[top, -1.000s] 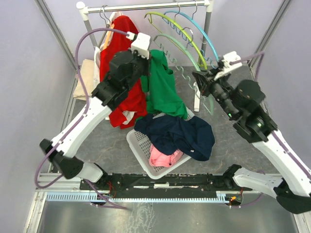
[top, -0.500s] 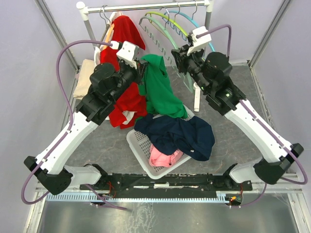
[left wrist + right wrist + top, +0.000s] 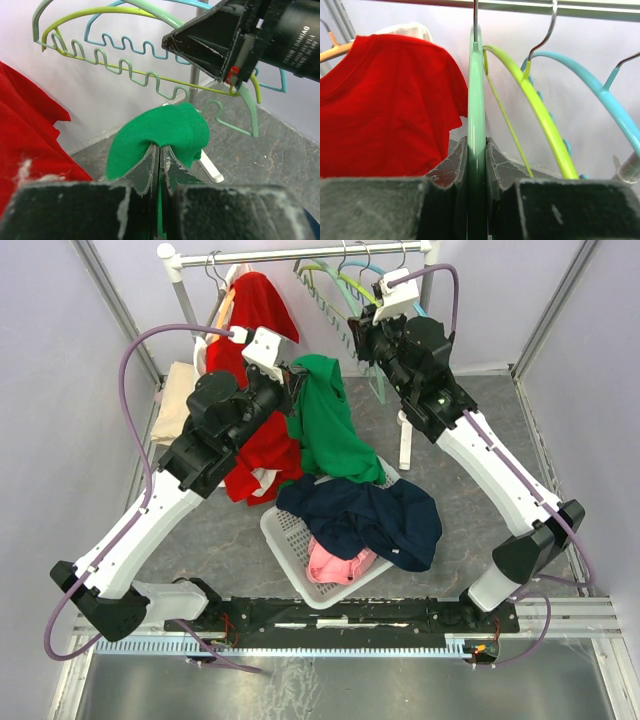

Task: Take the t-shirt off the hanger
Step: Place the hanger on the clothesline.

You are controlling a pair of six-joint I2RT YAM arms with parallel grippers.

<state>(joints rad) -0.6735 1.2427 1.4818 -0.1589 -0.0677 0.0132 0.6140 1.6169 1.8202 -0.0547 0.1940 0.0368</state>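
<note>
Unreadable from above but plain at the wrist cameras: left gripper (image 3: 159, 150) pinched fully shut on a fold of the green cotton t-shirt (image 3: 167, 130), hem trailing to the white plastic basket's (image 3: 283, 540) far rim; right gripper (image 3: 476, 147) clamped narrowly on the mint-green plastic hanger (image 3: 476, 75), lower half cut off.

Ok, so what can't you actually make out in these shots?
- Top view: pink garment, mostly buried under the navy garment.
- Left wrist: green t-shirt below the pinch, hidden by the left fingers.
- Right wrist: mint hanger lower end, behind the right fingers.
</note>
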